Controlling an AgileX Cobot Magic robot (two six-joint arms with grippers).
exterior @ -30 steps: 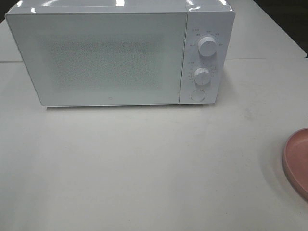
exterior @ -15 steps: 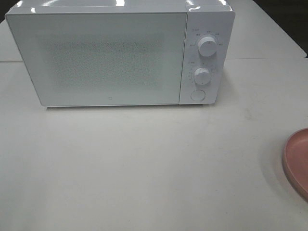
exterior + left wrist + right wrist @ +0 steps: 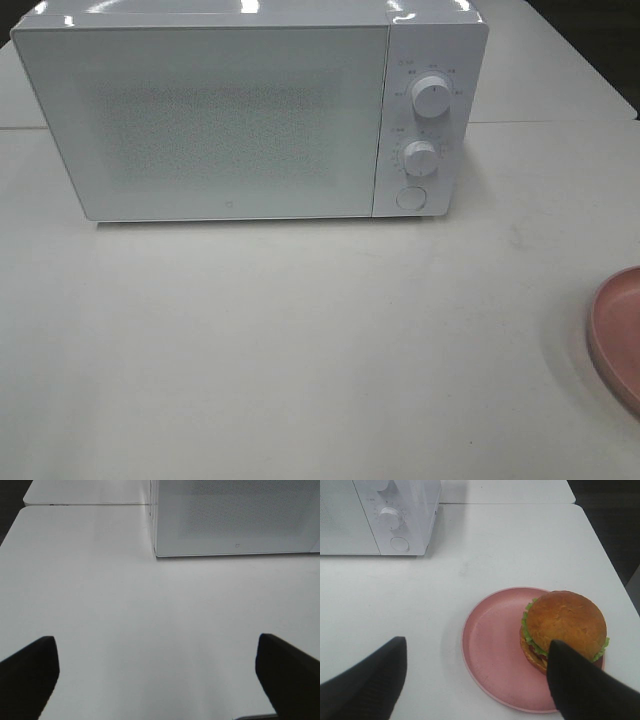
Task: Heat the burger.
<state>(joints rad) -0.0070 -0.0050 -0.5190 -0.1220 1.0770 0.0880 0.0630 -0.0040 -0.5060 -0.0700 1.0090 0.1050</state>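
Observation:
The burger, with a golden-brown bun and green lettuce frill, sits on a pink plate in the right wrist view; in the high view only the plate's edge shows at the far right and the burger is out of view. The white microwave stands at the back with its door shut. My right gripper is open above the plate, one finger overlapping the burger's near edge. My left gripper is open and empty over bare table in front of the microwave. Neither gripper shows in the high view.
The microwave has two dials and a round button on its right panel. The white table stretches in front of it. A seam between table sections runs behind the microwave's left side.

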